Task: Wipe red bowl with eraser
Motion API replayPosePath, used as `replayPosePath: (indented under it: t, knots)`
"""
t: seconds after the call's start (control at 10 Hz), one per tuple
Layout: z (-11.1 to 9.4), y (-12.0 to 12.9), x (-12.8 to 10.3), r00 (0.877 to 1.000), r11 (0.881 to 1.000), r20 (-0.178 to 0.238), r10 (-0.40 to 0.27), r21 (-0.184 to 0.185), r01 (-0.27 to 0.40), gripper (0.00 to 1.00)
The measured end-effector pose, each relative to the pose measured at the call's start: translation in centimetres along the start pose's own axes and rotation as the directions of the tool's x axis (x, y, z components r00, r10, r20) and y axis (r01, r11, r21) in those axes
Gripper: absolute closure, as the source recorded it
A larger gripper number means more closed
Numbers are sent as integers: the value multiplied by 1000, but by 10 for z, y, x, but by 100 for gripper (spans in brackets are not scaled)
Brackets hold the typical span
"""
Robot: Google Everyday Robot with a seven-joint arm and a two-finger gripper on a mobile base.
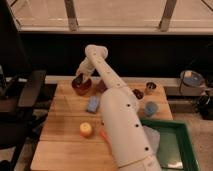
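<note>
Fingers are pinched shut on what looks like the dark eraser point(79, 80), and the gripper point(79, 78) sits right over the red bowl point(82, 88) at the far left of the counter point(60, 145). Can't tell if the eraser is at the rim or inside. I'd call this the wiping step itself. The next move probably needs a light sweep around the inside without shoving the bowl into the purple bowl point(102, 86) just beside it.
</note>
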State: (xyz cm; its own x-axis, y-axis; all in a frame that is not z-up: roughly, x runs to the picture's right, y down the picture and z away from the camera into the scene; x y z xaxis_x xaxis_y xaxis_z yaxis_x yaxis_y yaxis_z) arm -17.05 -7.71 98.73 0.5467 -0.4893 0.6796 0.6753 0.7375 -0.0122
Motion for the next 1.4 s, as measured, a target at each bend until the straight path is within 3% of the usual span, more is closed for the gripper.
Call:
replayPosePath:
  t: [0.3, 0.5, 0.8, 1.1, 1.4]
  knots:
    - [13, -10, -19, 998, 999, 60, -25, 23, 23, 100]
    - [5, -1, -31, 995, 999, 96, -29, 41, 25, 100]
    - [-8, 15, -44, 991, 999, 133, -30, 30, 26, 100]
    - [-12, 24, -36, 991, 1000, 130, -18, -12, 20, 100]
    - [-11, 19, -10, 996, 998, 87, -17, -52, 22, 100]
